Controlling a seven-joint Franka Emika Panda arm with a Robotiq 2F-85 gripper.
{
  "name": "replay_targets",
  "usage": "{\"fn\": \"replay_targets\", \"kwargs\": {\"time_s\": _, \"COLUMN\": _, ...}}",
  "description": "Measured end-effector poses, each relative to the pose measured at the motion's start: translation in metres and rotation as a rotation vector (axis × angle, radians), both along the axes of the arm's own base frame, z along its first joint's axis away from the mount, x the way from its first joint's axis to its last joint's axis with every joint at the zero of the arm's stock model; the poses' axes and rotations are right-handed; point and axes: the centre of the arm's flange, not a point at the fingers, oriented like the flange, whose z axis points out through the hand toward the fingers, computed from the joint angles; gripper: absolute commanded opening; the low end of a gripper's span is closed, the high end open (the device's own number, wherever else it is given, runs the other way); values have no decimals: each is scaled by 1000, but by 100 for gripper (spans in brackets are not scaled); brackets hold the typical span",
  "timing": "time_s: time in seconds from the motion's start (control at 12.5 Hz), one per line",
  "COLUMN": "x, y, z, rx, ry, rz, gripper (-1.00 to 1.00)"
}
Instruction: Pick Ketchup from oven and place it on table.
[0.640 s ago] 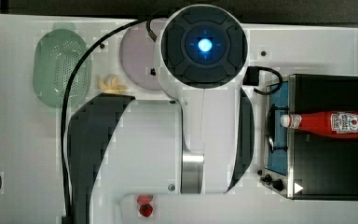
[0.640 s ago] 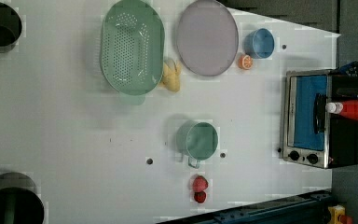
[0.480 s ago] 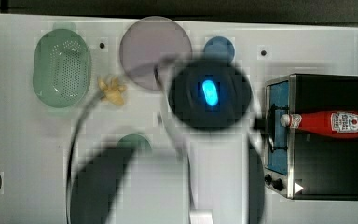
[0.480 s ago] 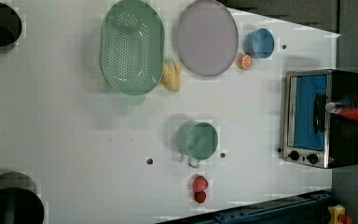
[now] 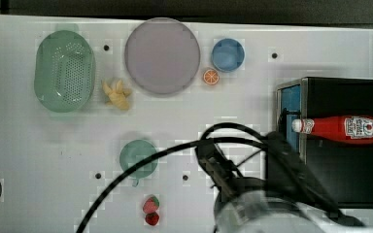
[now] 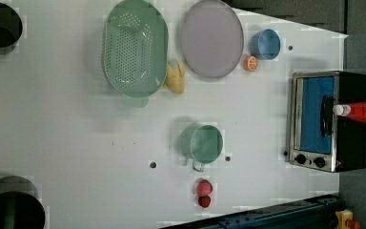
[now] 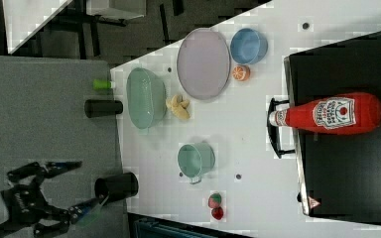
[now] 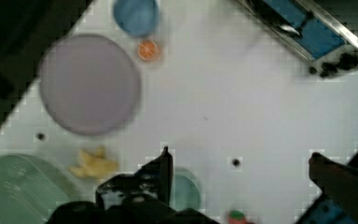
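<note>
My claw (image 8: 237, 172) is wide open, holding nothing; the wrist view has one finger (image 8: 161, 170) and the other at the frame edge, bare table (image 8: 242, 112) between them.

Ketchup (image 5: 340, 128) lies on its side on top of the oven (image 5: 349, 165), not inside it. In the top view it's at 3 o'clock from the green cup (image 5: 138, 158), white cap overhanging the oven's front edge toward the table.

Risks, as I judge them:
- Bottle is round and lying flat. A push from the side before the fingers close probably rolls it along the roof or off the edge.
- Cap sits right above the door handle (image 7: 275, 128). Coming in low from the front could clip handle or frame.
- My cable (image 5: 141, 167) drapes over the cup in the top view; a swing toward the oven could drag it across the cup and strawberries (image 5: 150, 211).

View differences:
- The right view shows the label and full length on the black roof.
- The left view shows the blue glass door (image 6: 317, 114) and knobs; the bottle is cut by the frame edge there.
- The wrist view catches a corner of the oven front.
</note>
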Motion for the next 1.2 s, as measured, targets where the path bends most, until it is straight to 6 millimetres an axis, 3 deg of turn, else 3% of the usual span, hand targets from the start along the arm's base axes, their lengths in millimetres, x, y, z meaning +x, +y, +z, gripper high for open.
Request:
{"fn": "replay_targets", "kwargs": {"time_s": 0.08, "x": 6, "y": -7, "z": 0, "rx": 3, "ry": -30, "rz": -14, "gripper": 100}}
{"fn": "replay_targets", "kwargs": {"time_s": 0.24, "x": 21, "y": -32, "z": -22, "rx": 4, "ry": 19, "rz": -54, "gripper": 100}}
{"fn": "replay_targets", "kwargs": {"time_s": 0.48, "x": 52, "y": -103, "z": -86, "rx": 78, "ry": 87, "rz": -181, "gripper": 100}}
{"fn": "replay_targets", "kwargs": {"time_s": 0.64, "x": 61, "y": -153, "z": -128, "rx": 76, "ry": 145, "rz": -280, "gripper": 100}}
{"fn": "replay_targets", "kwargs": {"time_s": 0.88, "x": 69, "y": -211, "z": -178, "rx": 57, "ry": 137, "rz": -387, "gripper": 100}}
{"fn": "replay_targets", "kwargs": {"time_s": 1.2, "x": 80, "y": -262, "z": -195, "rx": -3, "ry": 103, "rz": -472, "gripper": 100}}
